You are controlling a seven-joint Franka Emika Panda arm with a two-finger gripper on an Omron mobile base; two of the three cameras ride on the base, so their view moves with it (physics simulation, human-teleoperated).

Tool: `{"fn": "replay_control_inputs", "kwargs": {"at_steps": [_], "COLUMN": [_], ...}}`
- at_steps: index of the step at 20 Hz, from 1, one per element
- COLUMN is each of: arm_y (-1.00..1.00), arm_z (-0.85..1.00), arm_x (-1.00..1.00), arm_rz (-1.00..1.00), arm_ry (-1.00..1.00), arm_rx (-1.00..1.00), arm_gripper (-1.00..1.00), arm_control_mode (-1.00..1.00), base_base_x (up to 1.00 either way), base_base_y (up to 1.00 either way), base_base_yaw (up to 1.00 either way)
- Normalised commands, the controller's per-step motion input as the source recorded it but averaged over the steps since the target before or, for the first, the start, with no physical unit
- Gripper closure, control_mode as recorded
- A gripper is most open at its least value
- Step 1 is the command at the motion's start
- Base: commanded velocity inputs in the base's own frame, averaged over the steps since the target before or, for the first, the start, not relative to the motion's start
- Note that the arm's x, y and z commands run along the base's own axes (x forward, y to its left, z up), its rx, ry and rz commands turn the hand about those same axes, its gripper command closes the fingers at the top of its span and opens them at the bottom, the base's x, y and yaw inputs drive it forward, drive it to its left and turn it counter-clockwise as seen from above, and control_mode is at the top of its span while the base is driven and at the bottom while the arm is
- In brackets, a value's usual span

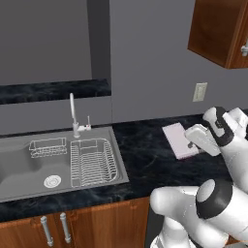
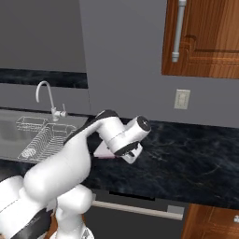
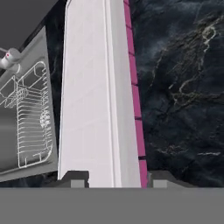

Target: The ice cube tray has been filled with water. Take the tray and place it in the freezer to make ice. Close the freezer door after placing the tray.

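Note:
The ice cube tray (image 3: pixel 96 109) is a thin white slab with a pinkish-mauve rim. My gripper holds it above the dark marble counter (image 1: pixel 145 160) just right of the sink, and it also shows as the pale tray (image 1: pixel 177 140) and, partly hidden behind my hand, as the tray (image 2: pixel 103 153). My gripper (image 3: pixel 117 180) is at the tray's near end, and its two fingertips (image 3: pixel 74 179) pinch it between its top face and its underside. In the left base view my gripper (image 1: pixel 193 143) covers the tray's right edge. The freezer and the freezer door are out of view.
A steel sink (image 1: pixel 29 164) with a wire dish rack (image 1: pixel 94 162) and a faucet (image 1: pixel 73 114) lies left of the tray. A wood wall cabinet (image 1: pixel 218 29) hangs above the counter, and an outlet (image 1: pixel 199 91) is on the wall. The counter stretches on to the right (image 2: pixel 196 158).

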Motion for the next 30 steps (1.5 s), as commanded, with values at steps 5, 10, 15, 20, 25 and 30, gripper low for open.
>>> {"fn": "replay_control_inputs", "kwargs": {"at_steps": [5,10,15,20,25,30], "arm_y": [0.27,0.48,0.44,0.42,0.34,0.03], "arm_z": [0.62,0.56,0.52,0.52,0.45,0.32], "arm_x": [-0.57,-0.47,-0.39,-0.2,-0.08,0.0], "arm_rz": [-0.05,-0.08,-0.09,-0.07,0.0,0.0], "arm_ry": [0.01,-0.01,-0.04,-0.12,-0.22,-0.11], "arm_rx": [0.0,0.0,0.0,0.0,0.11,0.18], "arm_gripper": [1.0,1.0,1.0,1.0,1.0,1.0], "arm_control_mode": [-1.0,-1.0,-1.0,-1.0,-1.0,-1.0], "base_base_x": [0.0,0.0,0.0,0.0,0.0,0.0], "base_base_y": [0.0,0.0,0.0,0.0,0.0,0.0], "base_base_yaw": [0.0,0.0,0.0,0.0,0.0,0.0]}}
